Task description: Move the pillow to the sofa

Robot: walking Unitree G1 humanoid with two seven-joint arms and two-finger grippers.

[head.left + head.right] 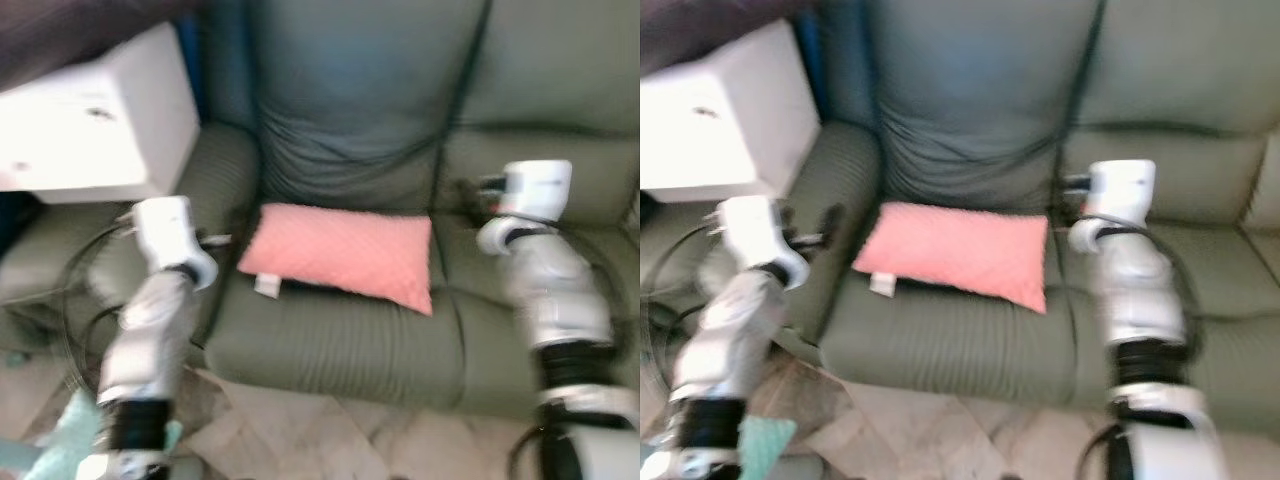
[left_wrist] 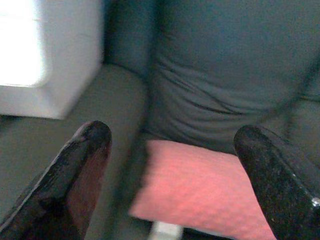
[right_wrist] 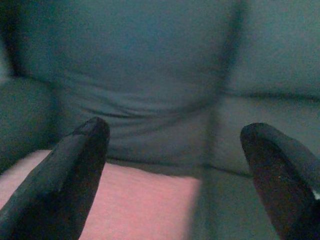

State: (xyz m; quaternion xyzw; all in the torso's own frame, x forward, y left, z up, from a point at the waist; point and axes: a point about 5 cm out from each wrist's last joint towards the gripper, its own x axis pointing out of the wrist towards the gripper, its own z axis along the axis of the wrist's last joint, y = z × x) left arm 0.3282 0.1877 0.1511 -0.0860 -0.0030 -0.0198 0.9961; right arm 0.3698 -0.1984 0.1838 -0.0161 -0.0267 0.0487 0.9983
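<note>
A pink pillow (image 1: 345, 255) lies flat on the seat of the grey-green sofa (image 1: 340, 345), a white tag at its near left corner. My left gripper (image 1: 215, 240) is just left of the pillow, over the sofa's armrest. In the left wrist view it (image 2: 172, 132) is open with nothing between its fingers, and the pillow (image 2: 200, 190) lies below them. My right gripper (image 1: 1070, 185) is by the pillow's far right corner, near the backrest. It (image 3: 175, 127) is open and empty too, with the pillow (image 3: 125, 205) beneath.
A white box (image 1: 100, 120) stands at the left, above the sofa's armrest (image 1: 215, 165). Black cables loop near my left arm. Pale floor tiles (image 1: 300, 430) run along the sofa's front, with a teal object (image 1: 50, 440) at the near left.
</note>
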